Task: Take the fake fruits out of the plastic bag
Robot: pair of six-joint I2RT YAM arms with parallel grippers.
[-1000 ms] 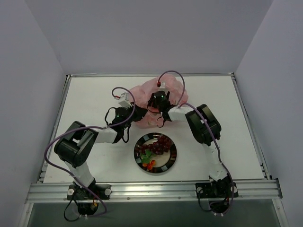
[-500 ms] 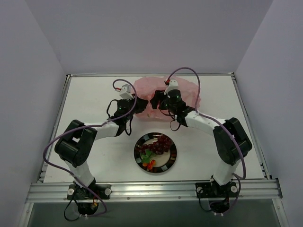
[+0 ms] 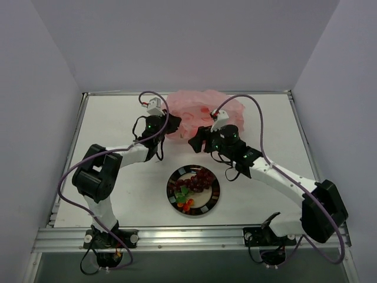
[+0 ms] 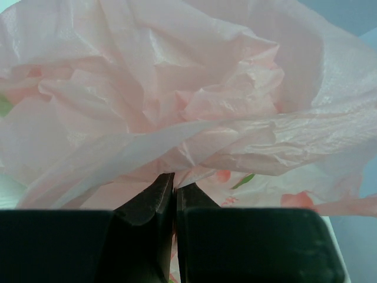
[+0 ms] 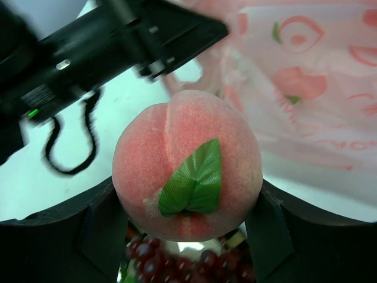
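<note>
The pink plastic bag (image 3: 203, 109) lies crumpled at the back of the table and fills the left wrist view (image 4: 177, 88). My left gripper (image 3: 165, 125) is at the bag's left edge, its jaws shut on a fold of the plastic (image 4: 175, 188). My right gripper (image 3: 198, 142) is in front of the bag, just behind the plate. It is shut on the pink-orange peach (image 5: 187, 174), whose green leaf faces the camera. The dark red grape bunch (image 3: 201, 178) and tiny orange pieces with leaves (image 3: 185, 204) lie on the plate. The grapes also show under the peach (image 5: 177, 259).
The round dark-rimmed plate (image 3: 215, 191) sits at the table's centre front. The left arm's black wrist and cable (image 5: 88, 59) are close to the right gripper's left side. White walls border the table on three sides.
My right gripper has drawn back out of the bag toward the plate with the peach in it. My left gripper has moved up and back a little. The bag has spread wider.
</note>
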